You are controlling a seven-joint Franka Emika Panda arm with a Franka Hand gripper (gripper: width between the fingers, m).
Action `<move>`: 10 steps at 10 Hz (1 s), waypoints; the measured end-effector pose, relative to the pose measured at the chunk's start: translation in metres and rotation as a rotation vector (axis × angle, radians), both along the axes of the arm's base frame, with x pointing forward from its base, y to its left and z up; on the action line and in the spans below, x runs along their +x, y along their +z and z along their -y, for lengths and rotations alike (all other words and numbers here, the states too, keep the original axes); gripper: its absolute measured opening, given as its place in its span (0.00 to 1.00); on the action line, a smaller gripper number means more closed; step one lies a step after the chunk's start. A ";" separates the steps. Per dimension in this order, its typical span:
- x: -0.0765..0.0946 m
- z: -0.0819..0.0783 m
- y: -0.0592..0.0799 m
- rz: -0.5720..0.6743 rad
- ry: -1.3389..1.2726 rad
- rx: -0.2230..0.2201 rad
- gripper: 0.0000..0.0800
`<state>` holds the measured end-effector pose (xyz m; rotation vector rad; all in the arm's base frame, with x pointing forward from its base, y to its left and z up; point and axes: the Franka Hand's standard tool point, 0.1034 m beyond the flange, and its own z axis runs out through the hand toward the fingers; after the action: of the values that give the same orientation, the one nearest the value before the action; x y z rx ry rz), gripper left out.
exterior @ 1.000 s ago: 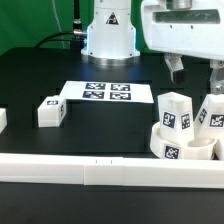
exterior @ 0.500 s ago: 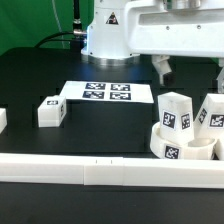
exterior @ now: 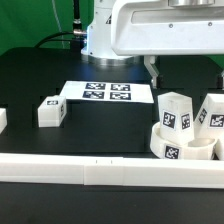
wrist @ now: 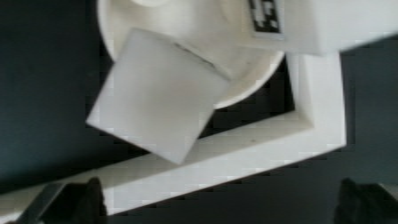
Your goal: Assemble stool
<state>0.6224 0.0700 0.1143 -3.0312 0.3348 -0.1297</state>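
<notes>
The arm (exterior: 108, 38) is white and has a glossy plastic look, with a round, smooth column at its foot. On the front of this column there is a small dark marking (exterior: 110, 18), too small to read. The housing (exterior: 165, 25) above the gripper (wrist: 217, 198) is a big white box with rounded edges. One finger (exterior: 152, 70) is dark grey and narrow. In the wrist view the two fingertips (wrist: 71, 200) are black with blunt ends. A thin black cable (exterior: 60, 38) lies beside the column.
</notes>
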 end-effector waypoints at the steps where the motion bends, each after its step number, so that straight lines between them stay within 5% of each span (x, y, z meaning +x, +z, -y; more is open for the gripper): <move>1: 0.000 0.001 -0.001 0.004 0.065 -0.009 0.81; 5: -0.001 -0.001 -0.007 0.037 0.483 -0.111 0.81; 10: -0.005 0.000 -0.017 0.026 0.813 -0.158 0.81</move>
<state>0.6173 0.0696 0.0976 -3.0310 -0.9387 -0.1336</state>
